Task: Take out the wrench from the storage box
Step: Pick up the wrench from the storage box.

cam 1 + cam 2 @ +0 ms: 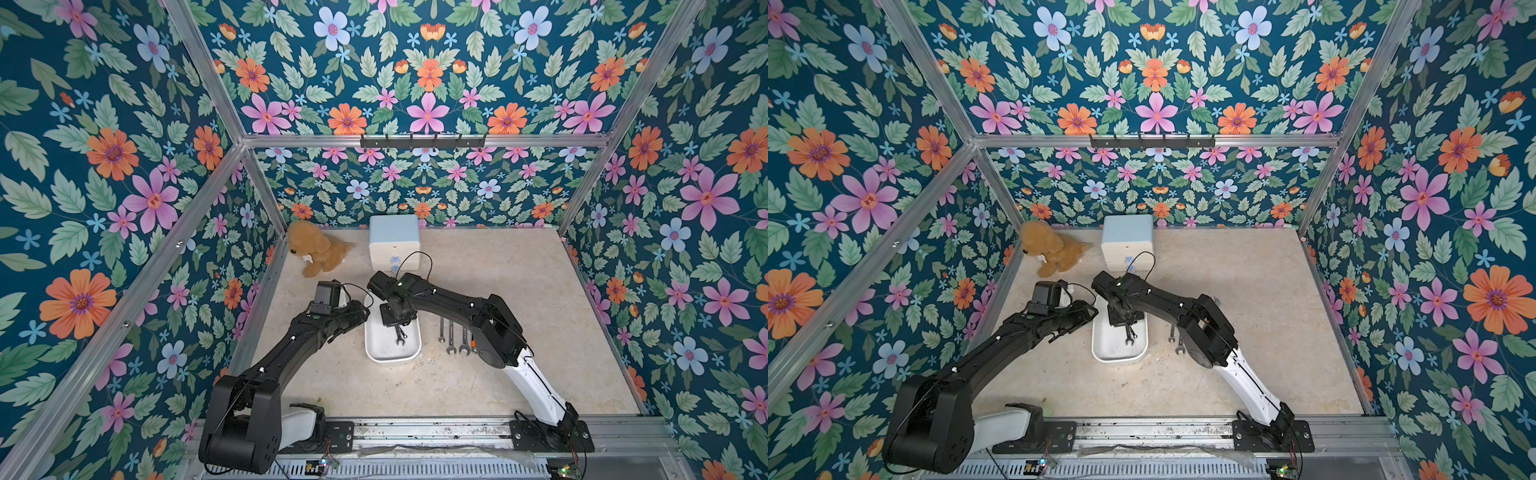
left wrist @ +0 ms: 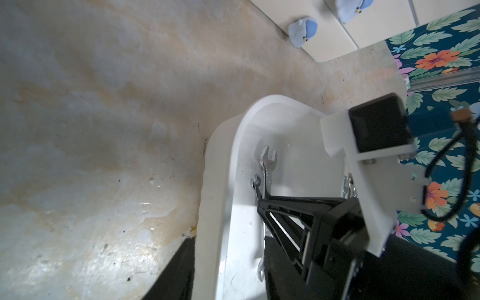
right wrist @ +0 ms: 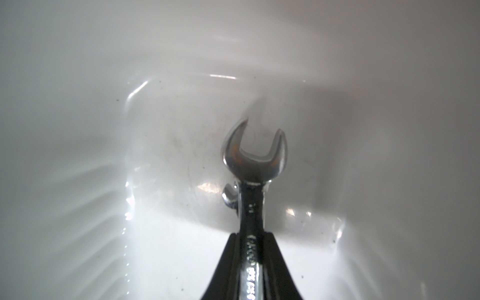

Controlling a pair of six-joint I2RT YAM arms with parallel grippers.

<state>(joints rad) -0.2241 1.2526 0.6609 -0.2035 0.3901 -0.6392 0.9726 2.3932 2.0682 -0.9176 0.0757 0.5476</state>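
Stamped lettering on the wrench (image 3: 255, 155) shank is too blurred to read. The right claw (image 3: 252, 236) is clamped on that shank, inside the box (image 1: 392, 358), left of the worktop's (image 1: 519, 270) middle. A smaller wrench (image 3: 228, 197) lies beside it. The left claw (image 2: 228, 244) is part open at the box's left wall.

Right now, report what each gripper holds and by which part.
Right gripper: a wrench, by its shank below the open-end head. Left gripper: nothing.
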